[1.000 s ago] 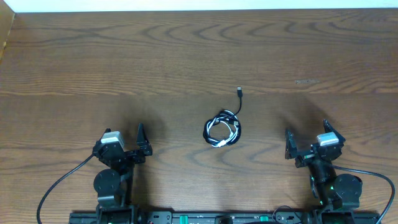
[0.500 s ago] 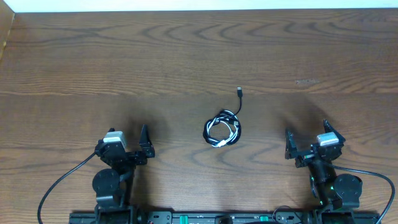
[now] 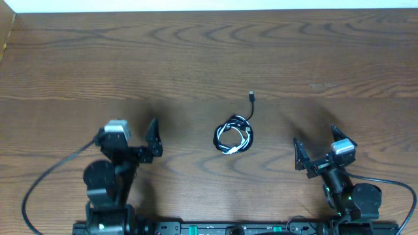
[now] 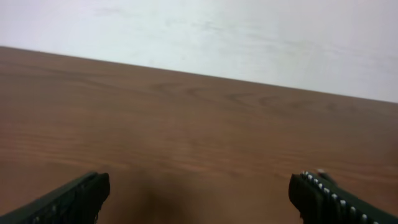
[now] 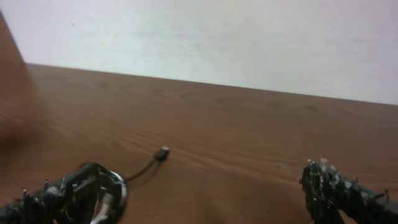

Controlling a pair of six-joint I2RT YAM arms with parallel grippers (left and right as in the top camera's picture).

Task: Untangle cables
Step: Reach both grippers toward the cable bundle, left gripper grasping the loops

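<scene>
The black and white cables (image 3: 234, 136) lie coiled together in one small tangle at the table's middle. The black cable's loose end runs up to a small plug (image 3: 252, 96). My left gripper (image 3: 152, 139) is open and empty, well left of the tangle. My right gripper (image 3: 317, 147) is open and empty, to the tangle's right. In the right wrist view the tangle (image 5: 111, 191) shows beside the left finger, with the plug (image 5: 162, 152) beyond it; the jaws (image 5: 199, 196) hold nothing. The left wrist view shows open jaws (image 4: 199, 190) over bare wood, no cables.
The wooden table (image 3: 196, 59) stretches far behind the tangle to a pale wall (image 5: 205, 37). Thick black robot wires (image 3: 49, 196) curve from both grippers out to the sides.
My left arm has risen and shifted a little forward. My right gripper has swung slightly left toward the tangle. The cables have not moved.
</scene>
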